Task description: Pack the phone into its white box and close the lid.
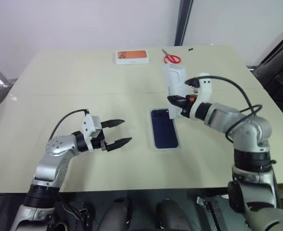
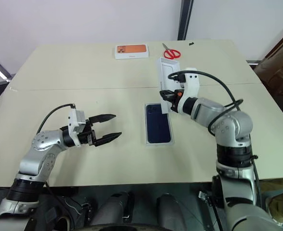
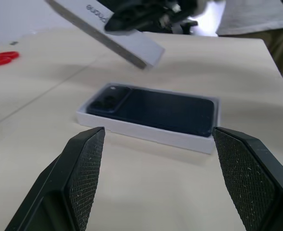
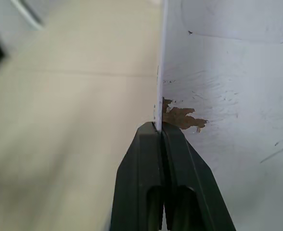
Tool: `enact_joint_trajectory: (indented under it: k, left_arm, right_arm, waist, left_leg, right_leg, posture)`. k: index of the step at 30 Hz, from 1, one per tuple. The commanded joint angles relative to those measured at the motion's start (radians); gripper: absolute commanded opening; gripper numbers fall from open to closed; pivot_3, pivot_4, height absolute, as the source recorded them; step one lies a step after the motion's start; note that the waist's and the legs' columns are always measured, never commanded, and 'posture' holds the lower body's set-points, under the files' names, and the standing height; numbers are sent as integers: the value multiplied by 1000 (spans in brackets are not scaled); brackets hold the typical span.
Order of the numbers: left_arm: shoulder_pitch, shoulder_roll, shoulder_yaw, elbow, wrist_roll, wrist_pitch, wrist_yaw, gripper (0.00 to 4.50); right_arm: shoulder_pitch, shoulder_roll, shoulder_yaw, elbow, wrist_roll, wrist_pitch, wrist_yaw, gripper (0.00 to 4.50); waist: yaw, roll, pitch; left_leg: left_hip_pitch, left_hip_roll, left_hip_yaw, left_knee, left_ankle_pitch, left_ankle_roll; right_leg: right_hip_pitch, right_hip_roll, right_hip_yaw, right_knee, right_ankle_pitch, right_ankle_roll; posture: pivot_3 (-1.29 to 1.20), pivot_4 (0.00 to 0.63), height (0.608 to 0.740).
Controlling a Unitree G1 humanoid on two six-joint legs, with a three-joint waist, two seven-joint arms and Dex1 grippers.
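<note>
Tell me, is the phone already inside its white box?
Yes. The phone lies flat in the white box, its rim all around. The lid is off, held up by the right claw.

beige table [image 1: 83,96] before a white wall [image 1: 83,24].

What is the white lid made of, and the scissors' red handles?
The lid looks like matte white cardboard: the right wrist view shows its surface torn to brown paper, with scuffs. The scissors have glossy red handles, probably plastic.
</note>
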Motion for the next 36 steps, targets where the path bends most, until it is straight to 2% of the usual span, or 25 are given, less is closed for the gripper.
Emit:
enact_joint_trajectory:
  k: [1, 4, 11, 14, 18, 22, 25, 30, 31, 36]
  left_arm:
    - [-12, -6, 24, -14, -18, 8, 23, 3777]
    - [-19, -9, 24, -23, -19, 21, 34, 3777]
    - [-69, -8, 59, -1, -47, 60, 56, 3777]
    - [-88, -10, 81, 4, -70, 93, 77, 3777]
    - [-80, -11, 85, -7, -73, 107, 83, 3777]
    - [-44, -14, 71, -42, -82, 123, 80, 3777]
    - [-21, -15, 71, -65, -106, 155, 81, 2898]
    - [22, -22, 45, -100, -86, 146, 88, 380]
    - [24, -25, 41, -102, -85, 149, 92, 20]
    - [-1, -77, -30, -89, -25, 138, 139, 20]
  right_arm:
    - [37, 67, -17, -90, 32, -96, 54, 18]
    - [52, 144, -43, -147, 138, -77, 49, 18]
    - [110, 164, -52, -189, 413, 32, 52, 18]
    - [145, 158, -30, -156, 573, 113, 11, 18]
    - [163, 142, 17, -111, 661, 171, -51, 18]
    - [173, 178, 41, -6, 858, 143, -209, 18]
    - [149, 173, 55, 55, 901, 126, -273, 0]
    - [130, 170, 70, 125, 889, 111, -304, 0]
    - [127, 167, 73, 129, 880, 111, -300, 0]
    - [133, 134, 76, 131, 796, 112, -254, 0]
  waist:
    - [-1, 0, 0]
    - [-5, 0, 0]
    - [4, 1, 0]
    - [0, 1, 0]
    - [-5, 1, 1]
    - [-5, 1, 1]
    - [-3, 1, 1]
    - [-2, 1, 1]
    - [-2, 1, 1]
    - [1, 1, 1]
  left_leg:
    - [0, 0, 0, 0, 0, 0]
    - [0, 0, 0, 0, 0, 0]
    - [0, 0, -1, 0, 0, 0]
    - [0, 0, -1, 0, 0, 0]
    - [0, 0, -1, -1, 0, 0]
    - [0, 0, -1, 0, 0, 0]
    - [0, 0, -1, 0, 0, 0]
    - [0, 0, 0, 0, 0, 0]
    - [0, 0, 0, 0, 0, 0]
    - [0, 0, 0, 0, 0, 0]
  right_leg:
    - [0, 0, 0, 0, 0, 0]
    - [-1, 0, 1, 1, 0, 0]
    - [0, 0, 0, 0, 0, 0]
    - [0, 0, 0, 0, 0, 0]
    - [-1, 0, 0, 0, 0, 0]
    - [-1, 0, 0, 0, 0, 0]
    - [-1, 0, 1, 0, 0, 0]
    - [0, 0, 0, 0, 0, 0]
    - [0, 0, 0, 0, 0, 0]
    - [0, 0, 0, 0, 0, 0]
  posture:
    - [0, 150, 734]
    - [0, 150, 734]
    - [0, 150, 734]
    - [0, 150, 734]
    - [0, 150, 734]
    - [0, 150, 734]
    - [0, 150, 734]
    - [0, 150, 734]
    - [0, 150, 734]
    - [0, 150, 734]
